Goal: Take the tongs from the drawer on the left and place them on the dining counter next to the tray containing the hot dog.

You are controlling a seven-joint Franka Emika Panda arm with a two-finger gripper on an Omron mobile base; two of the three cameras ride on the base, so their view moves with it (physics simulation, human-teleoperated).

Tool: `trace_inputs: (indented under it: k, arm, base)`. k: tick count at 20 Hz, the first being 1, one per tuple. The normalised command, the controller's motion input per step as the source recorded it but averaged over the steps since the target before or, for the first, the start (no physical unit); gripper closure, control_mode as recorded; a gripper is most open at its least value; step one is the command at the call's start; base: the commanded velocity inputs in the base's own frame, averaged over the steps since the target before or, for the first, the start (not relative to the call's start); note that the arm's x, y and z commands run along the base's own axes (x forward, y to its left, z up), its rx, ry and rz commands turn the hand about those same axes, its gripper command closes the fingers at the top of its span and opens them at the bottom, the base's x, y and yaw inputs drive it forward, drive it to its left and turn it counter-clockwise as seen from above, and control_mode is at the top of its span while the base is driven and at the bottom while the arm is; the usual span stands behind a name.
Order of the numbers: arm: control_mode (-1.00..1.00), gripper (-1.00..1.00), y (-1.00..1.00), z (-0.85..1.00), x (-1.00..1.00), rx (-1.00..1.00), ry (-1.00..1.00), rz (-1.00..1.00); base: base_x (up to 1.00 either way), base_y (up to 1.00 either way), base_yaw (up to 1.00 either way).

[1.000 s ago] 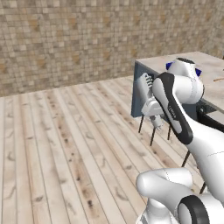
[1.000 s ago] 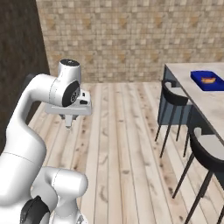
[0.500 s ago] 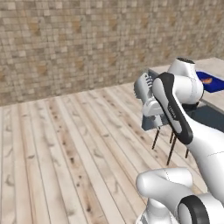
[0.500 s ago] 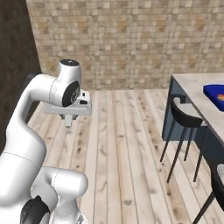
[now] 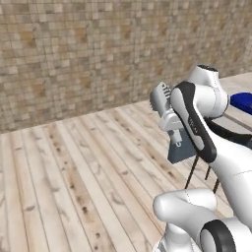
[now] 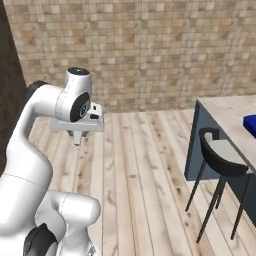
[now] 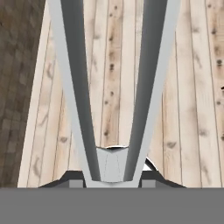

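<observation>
The gripper (image 7: 113,177) is closed on the tongs (image 7: 113,92) at their joined end, both arms fanning out over the wooden floor (image 7: 192,109) — light, stiff, slick metal, best pinched near that hinge.

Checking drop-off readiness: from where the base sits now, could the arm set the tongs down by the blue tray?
Probably not yet. The tool holds the tongs over bare floor, well short of the dining counter and tray; stools stand between.
</observation>
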Motion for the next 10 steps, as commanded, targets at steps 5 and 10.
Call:
trace_inputs:
  k: [5,10]
  arm:
    - [1.0,1.0,0.0,0.0,0.0,0.0,0.0,0.0]
    - [1.0,1.0,0.0,0.0,0.0,0.0,0.0,0.0]
  base:
    - [1.0,0.19,-0.36]
    - [0.88,0.28,-0.45]
